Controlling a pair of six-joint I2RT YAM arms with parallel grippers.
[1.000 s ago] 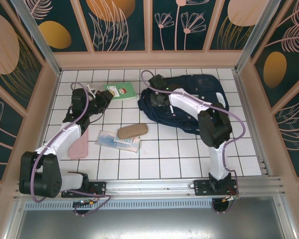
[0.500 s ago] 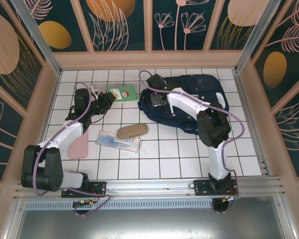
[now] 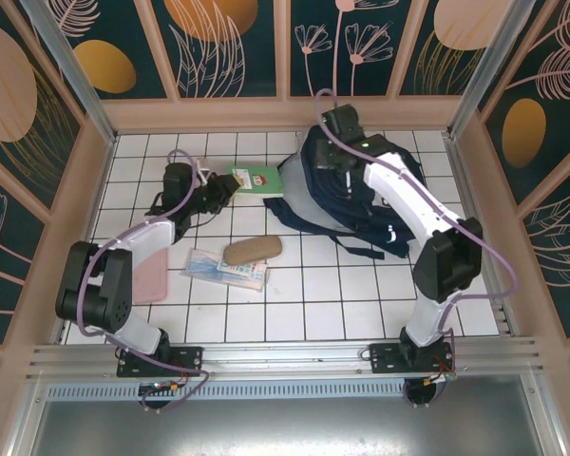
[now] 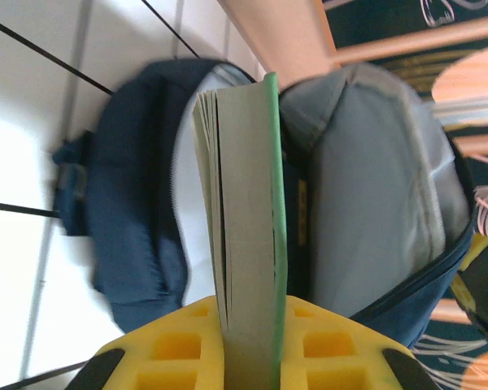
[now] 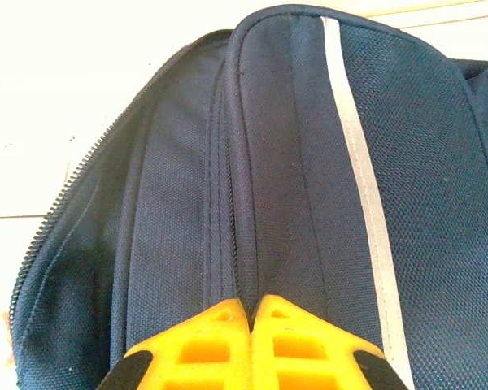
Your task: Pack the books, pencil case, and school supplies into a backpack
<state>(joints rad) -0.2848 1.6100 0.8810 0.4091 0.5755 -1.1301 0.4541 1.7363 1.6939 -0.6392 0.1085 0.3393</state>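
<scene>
White-tiled worktop (image 3: 323,285), walled by floral panels, carries every item.

**Items on the left.** A flat pink pouch (image 3: 150,280), a flat clear plastic packet with white and light-blue contents (image 3: 223,269) and a brown oval pencil case (image 3: 252,250) lie unpacked. All three are back toward the arm bases, well apart from the left fingers.

**Left fingers** (image 4: 175,349). Set narrow and clamped on one end of the small green booklet (image 4: 244,203), which is held roughly flat. Just ahead of its free end is the open mouth of the large navy blue fabric backpack (image 3: 361,204), with grey lining exposed.

**Right fingers** (image 5: 220,341). Pressed together on a ridge of backpack fabric beside the zip, apparently holding the mouth up.

**Procedure, as judged.**
1. Hold the right-hand pinch high so the opening is taut.
2. Advance the booklet free end first, in line with the gap.
3. Release only once most of its length is inside.

**Limits of view.**
- The depth of the compartment ahead of the booklet is hidden, so its contents cannot be told.
- The left-wrist view is blurred at its left side.
- How much fabric sits between the right fingers cannot be seen.
</scene>
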